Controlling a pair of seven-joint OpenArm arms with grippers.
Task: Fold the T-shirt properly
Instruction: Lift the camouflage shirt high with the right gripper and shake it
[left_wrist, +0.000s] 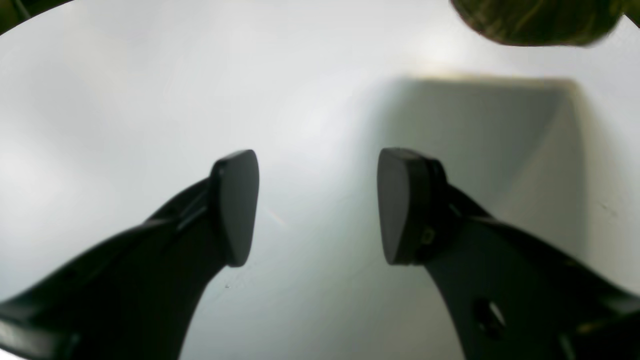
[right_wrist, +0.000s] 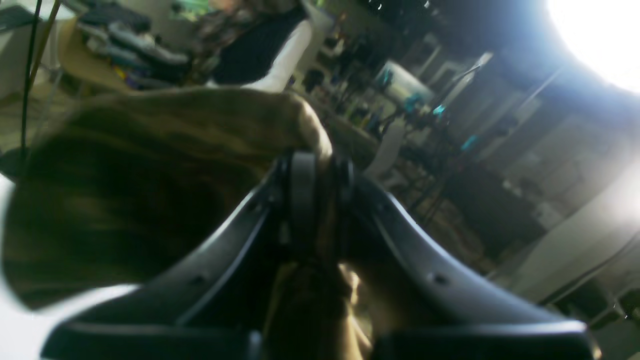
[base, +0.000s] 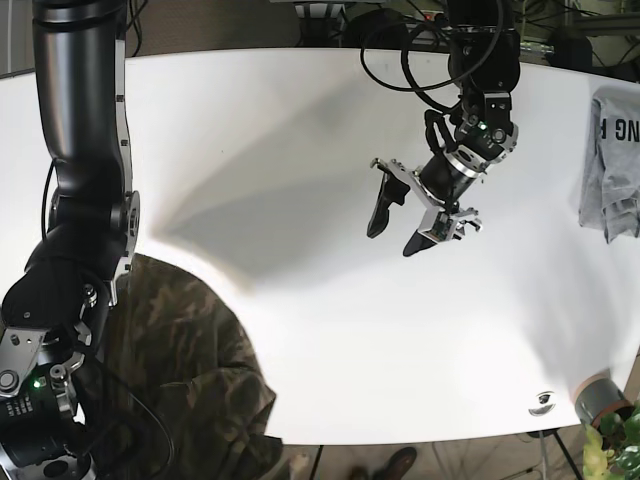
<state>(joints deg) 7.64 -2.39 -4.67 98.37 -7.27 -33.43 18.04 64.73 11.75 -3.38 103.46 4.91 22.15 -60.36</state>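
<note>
The right gripper (right_wrist: 317, 172) is pinched on the camouflage T-shirt (base: 185, 370), which hangs over the table (base: 300, 180) edge at seven o'clock, while the left gripper (base: 395, 228) hovers spread and empty well apart toward two o'clock.

Bare white table (base: 300, 180) is lying open all around the spread-fingered left gripper (base: 397, 223), while the camouflage T-shirt (base: 190, 370) is crowding the near corner and a grey garment (base: 612, 165) is blocking the right edge.
</note>
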